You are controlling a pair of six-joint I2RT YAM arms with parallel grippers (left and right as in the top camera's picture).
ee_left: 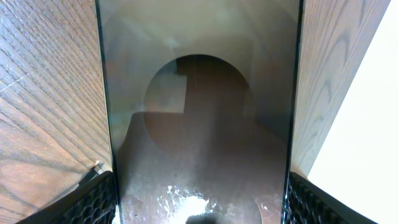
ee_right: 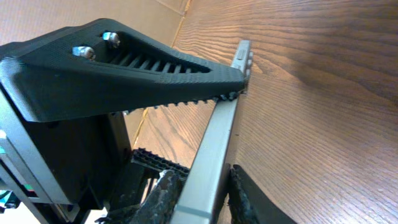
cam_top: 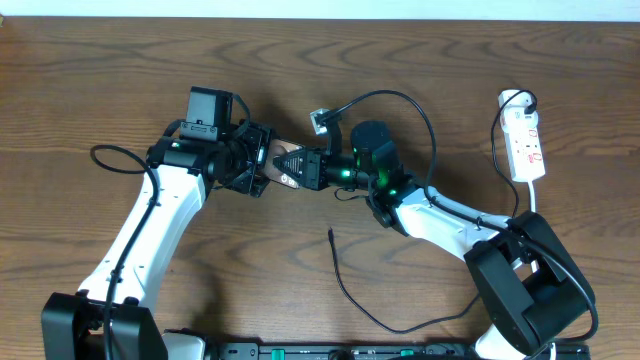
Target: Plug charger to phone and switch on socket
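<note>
Spreading under both arms, the brown wooden table [cam_top: 100, 80] shows a strong wavy grain, and a pale strip [cam_top: 580, 8] runs along its far edge (wall or floor, it cannot be told). Near the middle, the black left gripper [cam_top: 257, 163] and the black right gripper [cam_top: 295, 168] meet nose to nose at the flat, shiny grey-brown phone [ee_left: 199, 124].

In the left wrist view the phone's glossy face, with its dark round patch, fills the space between the two mesh-textured fingers [ee_left: 93, 202]. They press on its long edges, so this gripper is clamped on it.

In the right wrist view the phone shows edge-on as a grey metal side. The upper toothed finger [ee_right: 155, 74] touches it near the tip and the lower one sits just beside it; whether this gripper squeezes cannot be told.

The long thin black charger cable [cam_top: 331, 235] lies loose on the wood nearer the robot's base, its tip apart from the phone. The small white elongated socket strip [cam_top: 527, 145] lies well apart at the far right.
</note>
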